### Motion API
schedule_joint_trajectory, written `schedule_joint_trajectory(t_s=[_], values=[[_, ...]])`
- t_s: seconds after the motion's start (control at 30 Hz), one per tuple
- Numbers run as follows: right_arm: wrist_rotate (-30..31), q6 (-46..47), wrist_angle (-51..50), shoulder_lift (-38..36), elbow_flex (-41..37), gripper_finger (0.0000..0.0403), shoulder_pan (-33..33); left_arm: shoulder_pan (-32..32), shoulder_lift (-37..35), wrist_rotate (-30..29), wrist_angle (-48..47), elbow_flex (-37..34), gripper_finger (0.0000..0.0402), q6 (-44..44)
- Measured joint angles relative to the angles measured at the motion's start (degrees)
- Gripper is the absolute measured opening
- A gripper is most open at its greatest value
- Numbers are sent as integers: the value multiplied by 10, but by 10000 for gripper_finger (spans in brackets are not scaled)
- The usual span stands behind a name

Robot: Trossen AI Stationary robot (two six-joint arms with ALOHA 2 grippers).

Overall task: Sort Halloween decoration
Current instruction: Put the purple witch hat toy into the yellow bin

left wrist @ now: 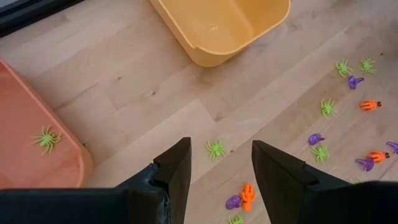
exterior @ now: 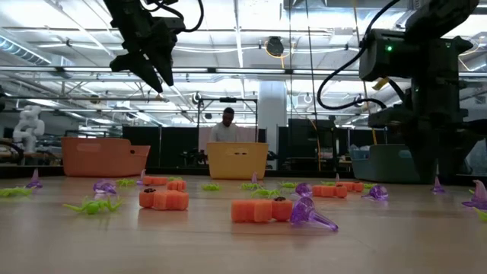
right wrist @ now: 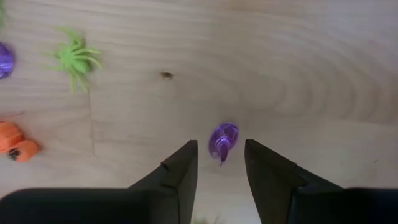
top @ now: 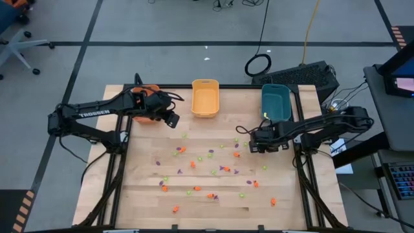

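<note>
Right claw [right wrist: 221,163]: low over the table's right middle, fingers narrowly apart with a purple trinket [right wrist: 222,140] lying between the tips; no grip visible.
Beside it: a green spider [right wrist: 74,58], an orange piece [right wrist: 17,144] and another purple piece [right wrist: 4,60] lie well apart from that trinket on bare wood.
Teal bin [top: 276,101]: near the far right edge, just beyond the right claw.
Left claw [left wrist: 221,167]: raised above the far left of the table, fingers apart, nothing between them.
Under it: a green spider [left wrist: 216,149] on the wood, an orange piece [left wrist: 247,195] touching a purple one [left wrist: 233,201].
Orange bin [left wrist: 31,140]: by the far left corner, partly hidden under the left arm; one green spider [left wrist: 46,139] lies inside.
Yellow bin [top: 205,97]: far edge, middle.
Trinkets [top: 213,171]: orange, green and purple, scattered over the table's middle and near half.
Table [top: 149,194]: light wood.
Person [exterior: 226,128]: beyond the table, behind the yellow bin.
</note>
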Motion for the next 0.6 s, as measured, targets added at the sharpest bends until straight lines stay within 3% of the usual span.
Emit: schedule_joint_trajectory(t_s=[0.6], values=[[1, -18, 7, 5, 0, 14, 0, 0, 0, 0, 0, 0, 167, 0]])
